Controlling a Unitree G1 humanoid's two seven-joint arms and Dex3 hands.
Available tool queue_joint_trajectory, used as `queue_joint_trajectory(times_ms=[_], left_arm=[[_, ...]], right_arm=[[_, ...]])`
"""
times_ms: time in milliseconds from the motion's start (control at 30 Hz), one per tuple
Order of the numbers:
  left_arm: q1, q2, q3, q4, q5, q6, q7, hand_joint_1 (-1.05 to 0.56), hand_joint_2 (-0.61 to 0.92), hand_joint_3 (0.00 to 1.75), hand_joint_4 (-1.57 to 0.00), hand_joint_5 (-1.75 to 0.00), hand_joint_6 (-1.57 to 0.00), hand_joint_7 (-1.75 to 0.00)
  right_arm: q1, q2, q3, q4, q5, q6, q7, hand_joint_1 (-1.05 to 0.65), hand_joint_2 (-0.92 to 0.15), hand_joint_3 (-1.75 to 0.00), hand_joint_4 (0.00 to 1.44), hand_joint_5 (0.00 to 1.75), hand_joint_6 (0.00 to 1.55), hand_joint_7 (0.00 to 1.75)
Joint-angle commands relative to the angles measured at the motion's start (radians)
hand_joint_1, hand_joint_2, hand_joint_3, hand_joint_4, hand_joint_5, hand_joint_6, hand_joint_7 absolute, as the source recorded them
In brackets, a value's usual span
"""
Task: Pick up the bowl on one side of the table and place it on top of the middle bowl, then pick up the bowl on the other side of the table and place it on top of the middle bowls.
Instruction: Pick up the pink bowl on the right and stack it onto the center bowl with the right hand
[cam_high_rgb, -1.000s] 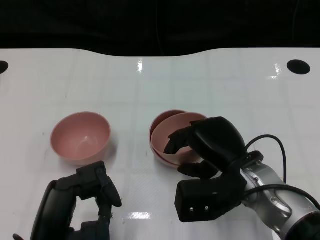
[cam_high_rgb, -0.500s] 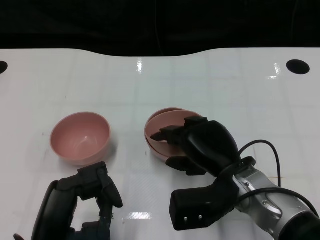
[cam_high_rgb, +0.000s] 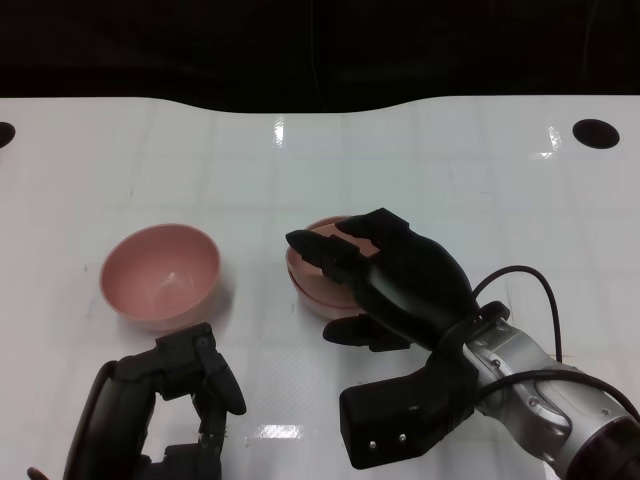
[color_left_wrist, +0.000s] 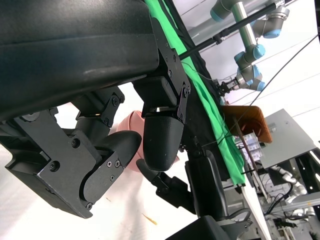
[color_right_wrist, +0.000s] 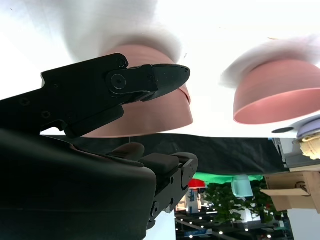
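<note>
Two pink bowls sit nested at the table's middle (cam_high_rgb: 312, 283); the upper one lies almost level inside the lower. My right hand (cam_high_rgb: 392, 283) lies over this stack, its fingers (cam_high_rgb: 318, 246) reaching across the rim and its thumb low at the near side, releasing the upper bowl. In the right wrist view a finger (color_right_wrist: 150, 77) runs along the stack's wall (color_right_wrist: 145, 112). A single pink bowl (cam_high_rgb: 160, 274) stands upright at the left, also seen as the far bowl (color_right_wrist: 275, 95). My left hand (cam_high_rgb: 175, 395) hangs near the front edge, just short of that bowl, empty, fingers loosely bent.
The white table (cam_high_rgb: 450, 190) ends at a dark back edge, with a black hole at the back right (cam_high_rgb: 597, 133) and another at the far left edge. A black cable (cam_high_rgb: 540, 285) loops off my right wrist. The left wrist view shows a strip of pink bowl (color_left_wrist: 131, 121).
My right hand has carried its bowl leftward; the bowl went from tilted in the middle bowl to nearly level inside it. The left hand and left bowl have stayed put.
</note>
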Motion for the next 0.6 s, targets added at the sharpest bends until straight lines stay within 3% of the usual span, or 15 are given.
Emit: queue_joint_trajectory(times_ms=[33, 333, 600], left_arm=[[0.005, -0.002, -0.002, -0.005, 0.008, 0.001, 0.016, -0.07, 0.25, 1.57, -0.88, -1.73, -0.87, -1.50], [-0.008, 0.011, 0.012, 0.011, 0.000, -0.007, 0.009, -0.05, 0.24, 1.58, -0.89, -1.72, -0.87, -1.49], [-0.011, 0.009, 0.012, 0.022, 0.006, -0.016, 0.014, -0.07, 0.25, 1.57, -0.90, -1.72, -0.87, -1.49]], right_arm=[[0.031, -0.040, -0.003, -0.057, -0.003, 0.017, 0.040, -0.74, -0.92, -0.30, 0.00, 0.37, 0.17, 0.00], [0.067, -0.055, 0.008, -0.105, -0.025, 0.080, 0.137, -0.76, -0.92, -0.40, 0.00, 0.25, 0.14, 0.01], [0.069, -0.058, 0.013, -0.071, -0.033, 0.091, 0.146, -0.75, -0.92, -0.39, 0.00, 0.27, 0.15, 0.01]])
